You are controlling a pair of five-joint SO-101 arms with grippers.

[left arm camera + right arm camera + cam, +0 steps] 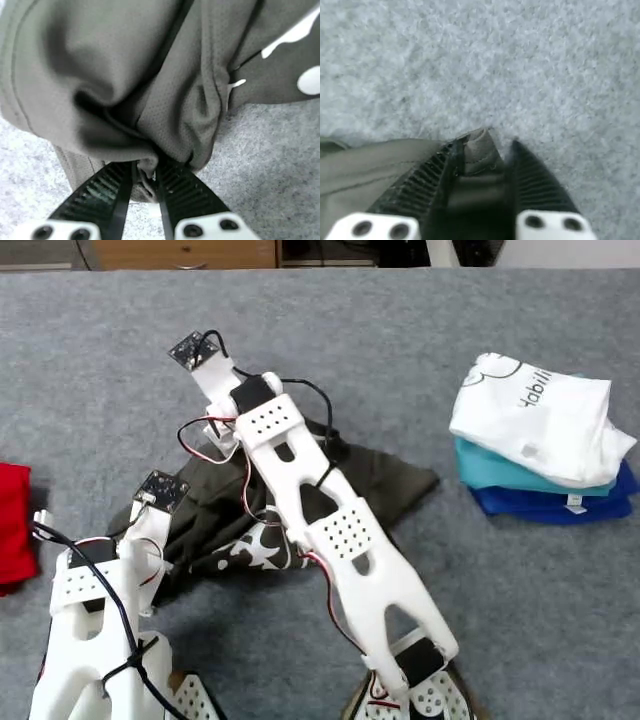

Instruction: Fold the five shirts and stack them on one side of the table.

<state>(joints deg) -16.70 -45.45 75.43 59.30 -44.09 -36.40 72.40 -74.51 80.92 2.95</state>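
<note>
A dark olive shirt point(370, 475) with a white print lies crumpled in the middle of the grey table. In the left wrist view my left gripper point(150, 167) is shut on a bunched fold of this shirt point(150, 75), which hangs in thick creases beyond the fingertips. My right gripper point(487, 137) is closing on a hemmed edge of the shirt point(479, 145) just above the carpet-like surface. From above, the right arm point(300, 480) stretches across the shirt to its far left edge. The left arm point(110, 590) stands at its near left side.
Three folded shirts are stacked at the right: white point(535, 415) on top, teal point(490, 468) under it, blue point(560, 502) at the bottom. A red shirt point(12, 525) lies at the left edge. Bare grey table point(420, 330) spreads behind the arms.
</note>
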